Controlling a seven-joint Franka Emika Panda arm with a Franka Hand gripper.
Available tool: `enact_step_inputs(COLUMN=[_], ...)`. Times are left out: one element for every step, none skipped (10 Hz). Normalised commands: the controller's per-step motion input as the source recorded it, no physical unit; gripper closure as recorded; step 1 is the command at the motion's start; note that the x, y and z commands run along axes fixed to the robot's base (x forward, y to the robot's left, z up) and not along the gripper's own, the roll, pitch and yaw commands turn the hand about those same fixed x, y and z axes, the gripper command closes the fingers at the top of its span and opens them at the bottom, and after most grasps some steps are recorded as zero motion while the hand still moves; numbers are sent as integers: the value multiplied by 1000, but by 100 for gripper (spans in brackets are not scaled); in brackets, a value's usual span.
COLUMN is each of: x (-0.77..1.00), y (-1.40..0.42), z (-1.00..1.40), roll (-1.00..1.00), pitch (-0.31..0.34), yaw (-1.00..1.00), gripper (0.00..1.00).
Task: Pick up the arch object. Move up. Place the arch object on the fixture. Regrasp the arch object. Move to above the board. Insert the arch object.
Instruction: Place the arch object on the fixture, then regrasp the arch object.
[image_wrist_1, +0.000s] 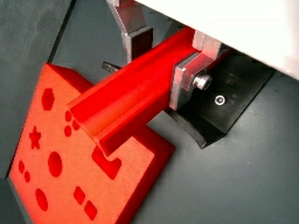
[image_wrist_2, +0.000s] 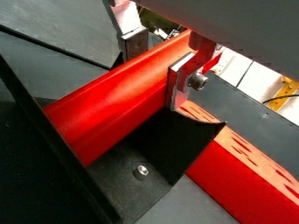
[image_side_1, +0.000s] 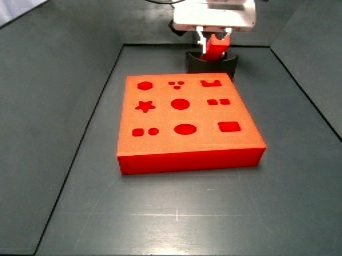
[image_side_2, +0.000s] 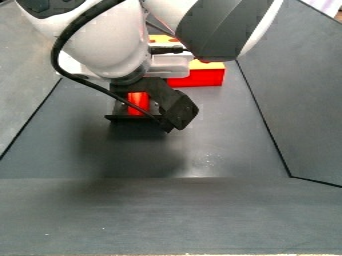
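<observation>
Floor: dark grey work surface (image_side_1: 80, 200) with low dark walls around it.
Board: big orange-red slab (image_side_1: 187, 120) lying flat mid-floor, its top cut with a star, circles, rectangles and dots.
Arm: bulky white robot arm (image_side_2: 134, 40) reaching down at the far end, beyond the board in a side view.
Fixture: small dark bracket (image_side_1: 214, 62) on the floor just behind the board's far edge.
Claw: gripper (image_wrist_1: 163, 61) directly over the fixture, its silver fingers (image_wrist_1: 187, 74) clamped on the red bar.
Arch piece: bright red bar (image_wrist_1: 122, 101) held between the fingers, pointing down at the fixture; whether it touches the fixture I cannot tell.
</observation>
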Motion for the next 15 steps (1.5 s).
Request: enact_step_inputs(x=[73, 81, 0, 0, 0, -1, -17, -24, -29, -36, -34, -31, -27, -5, -1], y=[140, 142, -500, 0, 0, 0, 3, 4, 7, 10, 12, 11, 10, -1000, -1000], z=[-446, -427, -167, 0, 1000, 1000, 1000, 1000, 1000, 922, 674, 487, 235, 908, 873], roll=[-107, -106, 0, 0, -31, -26, -3, 9, 17, 19, 22, 26, 30, 1000, 1000], pitch=[-42, -46, 0, 0, 12, 12, 16, 23, 32, 41, 49, 55, 57, 68, 67], yaw=[-97, -81, 0, 0, -4, -2, 5, 6, 5, 2, -4, -10, -16, 19, 19], gripper=[100, 100, 100, 0, 0, 0, 0, 0, 0, 0, 0, 0, 0, 0, 0])
